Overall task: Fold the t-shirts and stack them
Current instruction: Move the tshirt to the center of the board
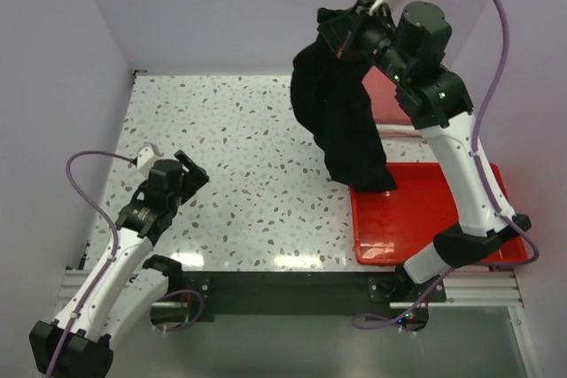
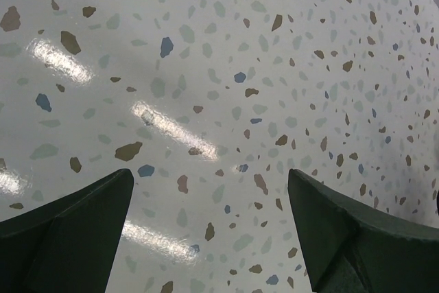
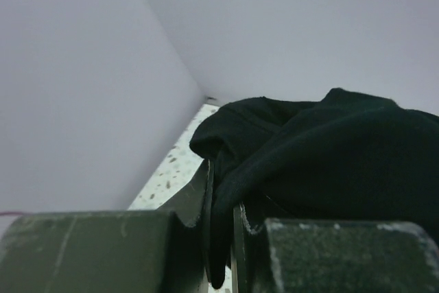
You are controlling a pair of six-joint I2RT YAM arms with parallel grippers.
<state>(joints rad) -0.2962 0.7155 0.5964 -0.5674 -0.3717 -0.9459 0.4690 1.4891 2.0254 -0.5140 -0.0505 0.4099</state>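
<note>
I see right claw [image 1: 335, 31] clamped tight on black t-shirt [image 1: 341, 121], lifted above counter [image 1: 230, 130], lower end over red tray [image 1: 399, 219] | left claw [image 1: 190, 173] wide apart, holding nothing

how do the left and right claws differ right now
The left claw is open and holds nothing; the right claw is shut on the shirt. The left claw sits low over the table; the right claw is high up near the back, with the shirt hanging toward the tray. Both have dark green fingers.
</note>
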